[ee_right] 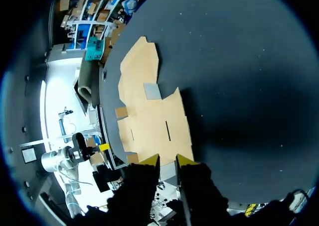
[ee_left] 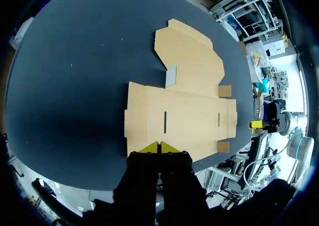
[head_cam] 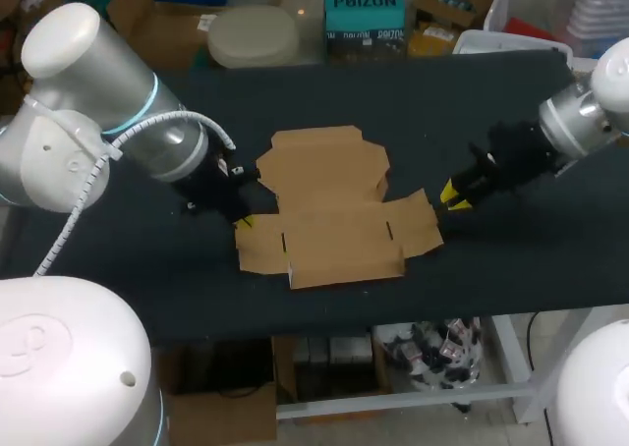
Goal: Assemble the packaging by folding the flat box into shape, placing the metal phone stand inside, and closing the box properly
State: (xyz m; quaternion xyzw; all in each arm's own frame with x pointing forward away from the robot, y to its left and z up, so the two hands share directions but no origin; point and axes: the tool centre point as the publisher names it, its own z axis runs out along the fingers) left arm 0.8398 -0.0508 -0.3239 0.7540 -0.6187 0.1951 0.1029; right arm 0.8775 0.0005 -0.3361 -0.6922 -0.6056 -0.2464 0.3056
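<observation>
Flat box lies unfolded on the dark desk, close to one edge. Left gripper has its tips pressed together at the box's near edge. There's a small grey patch on the cardboard.

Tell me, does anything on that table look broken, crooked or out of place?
Nothing stands out. The flat cardboard box lies unfolded on the dark table, no tears showing. A small flap of it shows grey. The left gripper and right gripper sit at its ends.
</observation>
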